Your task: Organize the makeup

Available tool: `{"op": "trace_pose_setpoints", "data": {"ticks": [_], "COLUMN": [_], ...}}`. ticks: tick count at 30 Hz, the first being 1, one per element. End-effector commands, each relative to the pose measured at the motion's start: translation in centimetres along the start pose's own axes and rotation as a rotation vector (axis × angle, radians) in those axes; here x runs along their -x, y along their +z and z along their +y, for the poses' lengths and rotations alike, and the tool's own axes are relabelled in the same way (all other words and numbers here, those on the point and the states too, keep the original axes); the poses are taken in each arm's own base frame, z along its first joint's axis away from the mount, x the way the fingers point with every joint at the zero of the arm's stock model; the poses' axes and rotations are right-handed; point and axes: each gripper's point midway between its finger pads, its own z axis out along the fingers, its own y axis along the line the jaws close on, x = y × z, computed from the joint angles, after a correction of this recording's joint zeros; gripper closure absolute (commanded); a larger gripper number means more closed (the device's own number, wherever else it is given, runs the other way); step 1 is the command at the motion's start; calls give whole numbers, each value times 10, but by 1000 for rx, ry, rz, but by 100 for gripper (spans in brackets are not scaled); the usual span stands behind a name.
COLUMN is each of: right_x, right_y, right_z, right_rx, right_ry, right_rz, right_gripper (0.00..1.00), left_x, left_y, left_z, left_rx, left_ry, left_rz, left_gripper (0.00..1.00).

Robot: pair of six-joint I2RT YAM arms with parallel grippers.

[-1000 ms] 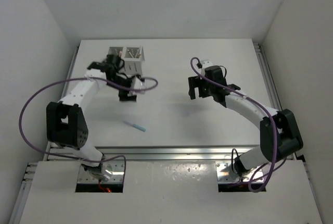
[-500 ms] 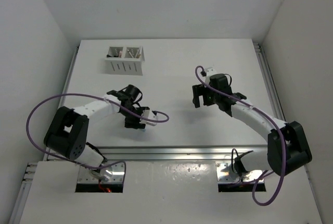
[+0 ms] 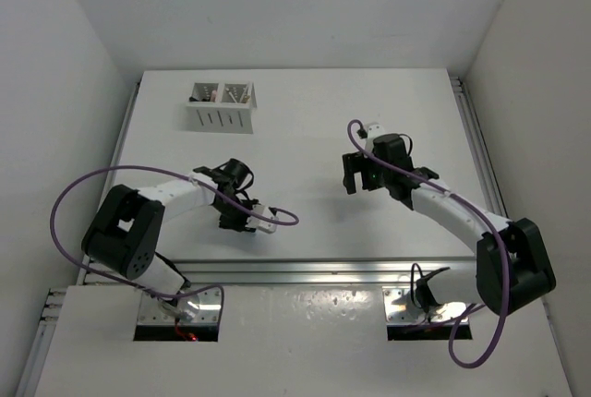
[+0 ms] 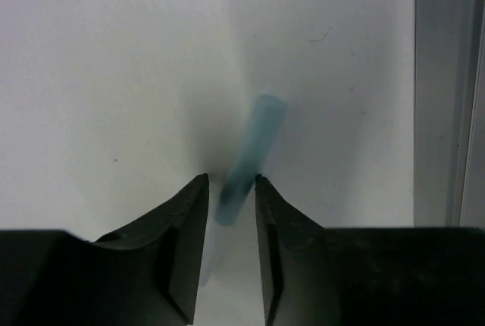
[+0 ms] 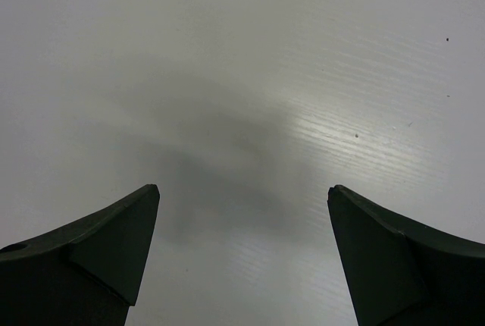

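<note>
My left pincer (image 4: 231,189) is covering the near end of the blurred pale blue stick (image 4: 250,152), and from above my wrist is hiding it entirely. The sticks in the white box (image 3: 222,106) are showing too small to distinguish.

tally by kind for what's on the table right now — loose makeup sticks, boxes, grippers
Loose makeup sticks: 1, the pale blue stick between the left gripper fingers
Boxes: 1, the white slotted box; sticks stand inside it, too small to count
Grippers: 2, left plus the right gripper, which is empty
Total: 4
</note>
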Motion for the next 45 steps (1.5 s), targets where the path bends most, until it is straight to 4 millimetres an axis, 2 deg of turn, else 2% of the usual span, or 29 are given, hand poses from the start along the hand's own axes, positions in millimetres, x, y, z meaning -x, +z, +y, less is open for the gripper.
{"op": "trace_pose_setpoints", "data": {"ticks": [1,3,4,7,10,11,13,14,15,16,17,18,19,20,21,22,23,25,26,28,29,32,33,36,37,40,41,45], "right_x": [28,29,30,29,29,32,34,36,44,44,58,54,58,68,68,72,80,79,84,89,93,100,100,116,123,127,126,131], "right_y": [1,2,1,3,8,8,13,14,16,19,19,25,27,29,32,33,36,43,45,51,53,61,64,71,71,81,85,89], "right_z": [7,5,5,3,3,4,5,5,6,6,10,11,13,15,15,16,19,17,19,20,18,15,14,13,13,14,15,20], "right_rx": [22,18,15,9,8,14,17,17,20,18,41,48,58,66,69,75,84,83,90,96,94,96,94,91,94,103,109,128], "right_ry": [-8,-12,-13,-16,-14,-12,-11,-16,-17,-14,-12,-12,-8,-9,-5,-3,-4,-4,-13,-10,-17,-21,-21,-24,-24,-15,-7,-11], "right_rz": [-66,-62,-65,-61,-56,-63,-60,-62,-75,-69,-91,-73,-77,-92,-89,-96,-112,-106,-116,-122,-128,-126,-116,-132,-141,-126,-115,-111], "right_gripper": [6,6,6,6,6,6,6,6,6,6,6,6,6,6,6,6,6,6,6,6,6,6,6,6,6,6,6,6], "left_x": [-2,-2,-4,-4,-1,7,13,26,28,40,36,35,24,34,31,24,13,-1,-17,-29,-43,-57,-67,-76,-83,-93,-101,-111], "left_y": [14,14,15,15,7,-4,-20,-51,-62,-98,-127,-145,-197,-224,-247,-269,-303,-334,-352,-368,-361,-349,-336,-322,-310,-295,-281,-262], "left_z": [-3,-3,-6,-7,8,26,44,78,93,128,146,163,192,203,215,238,251,276,295,311,325,341,348,354,358,361,364,364], "left_rx": [-20,-20,-29,-29,12,58,79,157,173,254,294,318,428,439,472,510,575,679,785,895,910,916,913,903,889,897,893,890], "left_ry": [14,27,24,8,-50,-107,-187,-244,-289,-317,-368,-395,-417,-383,-379,-419,-414,-451,-464,-426,-464,-473,-495,-513,-536,-541,-568,-570], "left_rz": [14,14,16,16,-8,-65,-129,-234,-287,-364,-473,-535,-603,-727,-787,-865,-918,-979,-1028,-1060,-1066,-1064,-1062,-1082,-1081,-1080,-1077,-1057], "left_gripper": [67,73,82,100,100,100,100,100,100,100,100,100,100,100,100,100,100,100,100,100,100,100,100,100,100,100,100,100]}}
